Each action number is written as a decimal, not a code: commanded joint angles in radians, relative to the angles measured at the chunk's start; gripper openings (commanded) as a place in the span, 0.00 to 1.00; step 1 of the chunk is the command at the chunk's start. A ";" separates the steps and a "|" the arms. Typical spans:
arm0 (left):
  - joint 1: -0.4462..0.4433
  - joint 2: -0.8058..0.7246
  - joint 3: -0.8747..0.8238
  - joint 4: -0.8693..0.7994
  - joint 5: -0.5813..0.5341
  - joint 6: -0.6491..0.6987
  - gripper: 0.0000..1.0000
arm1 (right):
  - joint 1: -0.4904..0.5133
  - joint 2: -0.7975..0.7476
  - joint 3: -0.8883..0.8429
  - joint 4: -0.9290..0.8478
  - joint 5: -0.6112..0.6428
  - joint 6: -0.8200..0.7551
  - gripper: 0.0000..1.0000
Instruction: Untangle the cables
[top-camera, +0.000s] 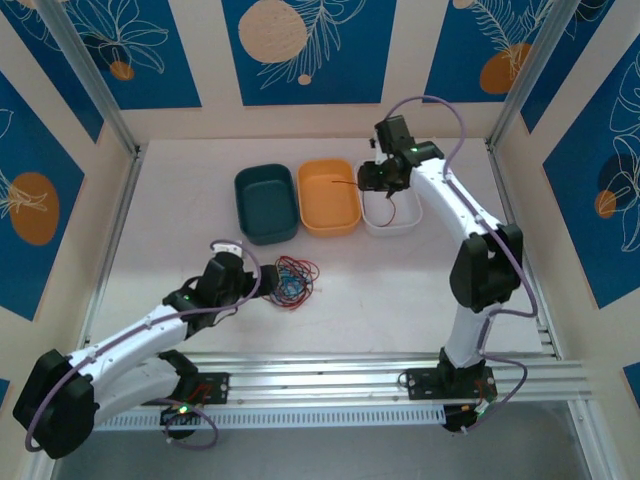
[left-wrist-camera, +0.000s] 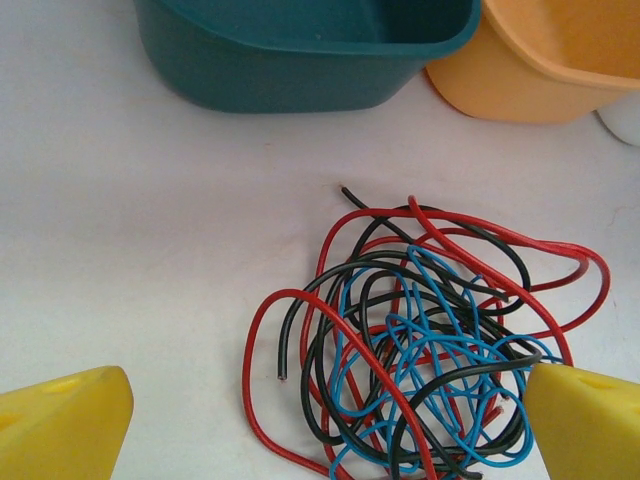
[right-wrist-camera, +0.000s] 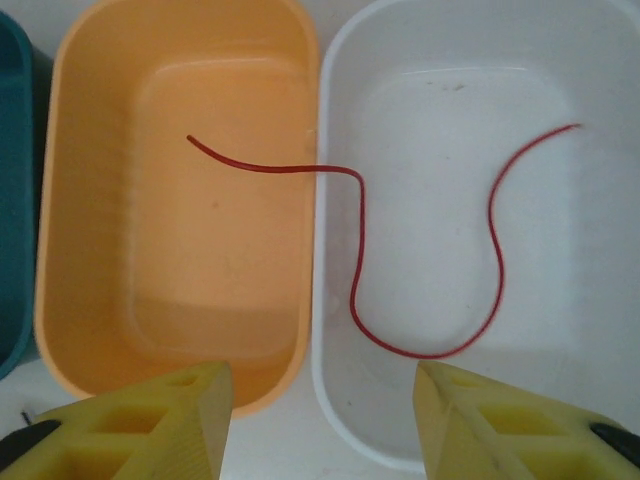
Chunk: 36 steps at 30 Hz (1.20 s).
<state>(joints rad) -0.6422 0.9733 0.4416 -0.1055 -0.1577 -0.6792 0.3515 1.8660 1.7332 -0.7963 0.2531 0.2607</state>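
My L gripper (left-wrist-camera: 325, 430) is spread wide, holding nothing. The cable tangle (left-wrist-camera: 420, 330) (red, black, blue) sits on the table (top-camera: 180, 240) toward its near edge, straight ahead btwn my fingers (left-wrist-camera: 60, 425), crowding the R one, so L arm's nearer. R gripper (right-wrist-camera: 320, 420) hangs open too, above a lone red wire (right-wrist-camera: 360, 250) that runs from the orange bin (right-wrist-camera: 300, 100) over the rims into the white bin (right-wrist-camera: 600, 60).

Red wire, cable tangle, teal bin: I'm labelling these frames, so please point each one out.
red wire (right-wrist-camera: 360, 220), right wrist view, on its downward stretch.
cable tangle (left-wrist-camera: 420, 340), left wrist view, middle of the knot.
teal bin (top-camera: 266, 205), top external view, its bare floor.
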 joint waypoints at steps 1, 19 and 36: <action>-0.007 0.018 0.035 0.015 0.018 0.012 1.00 | 0.059 0.095 0.066 0.023 0.055 -0.105 0.53; -0.007 0.101 0.077 0.028 0.060 0.021 1.00 | 0.110 0.494 0.466 -0.036 0.267 -0.318 0.64; -0.005 0.093 0.066 0.029 0.048 0.018 1.00 | 0.092 0.513 0.549 -0.069 0.252 -0.302 0.16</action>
<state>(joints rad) -0.6422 1.0702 0.5003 -0.0906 -0.1089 -0.6724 0.4465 2.4069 2.2505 -0.8463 0.4984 -0.0467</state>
